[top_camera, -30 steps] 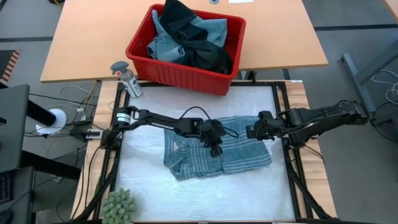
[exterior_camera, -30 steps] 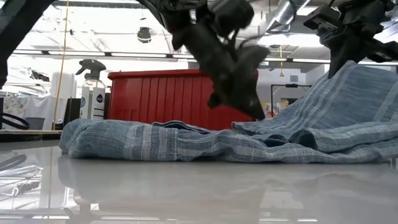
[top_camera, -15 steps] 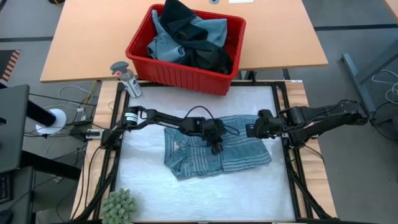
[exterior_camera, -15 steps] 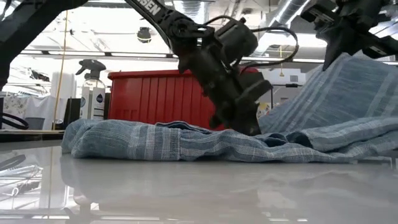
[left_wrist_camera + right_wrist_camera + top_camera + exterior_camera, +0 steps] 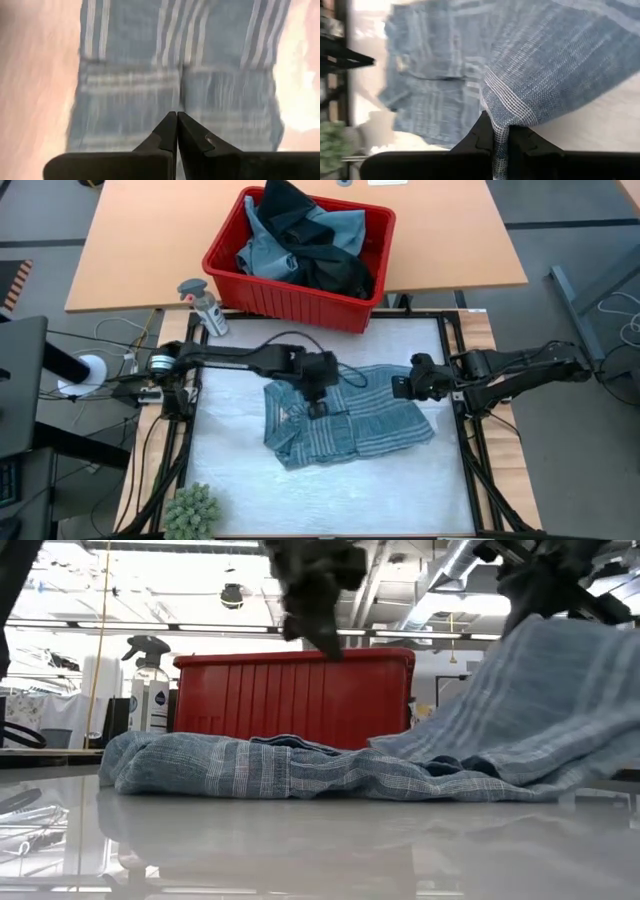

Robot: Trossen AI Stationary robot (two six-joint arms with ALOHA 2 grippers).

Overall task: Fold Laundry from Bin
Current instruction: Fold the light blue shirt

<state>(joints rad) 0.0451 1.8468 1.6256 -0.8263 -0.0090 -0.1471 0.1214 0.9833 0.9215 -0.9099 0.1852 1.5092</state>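
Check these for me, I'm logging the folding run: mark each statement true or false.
1. The right tool pinches the striped garment's edge. True.
2. The left tool grips cloth. False: it is shut on nothing, above the garment.
3. The red bin is empty. False: it holds blue and black clothes.
4. A spray bottle stands beside the bin. True.
5. The striped garment hangs clear of the table. False: most of it lies on the white surface.
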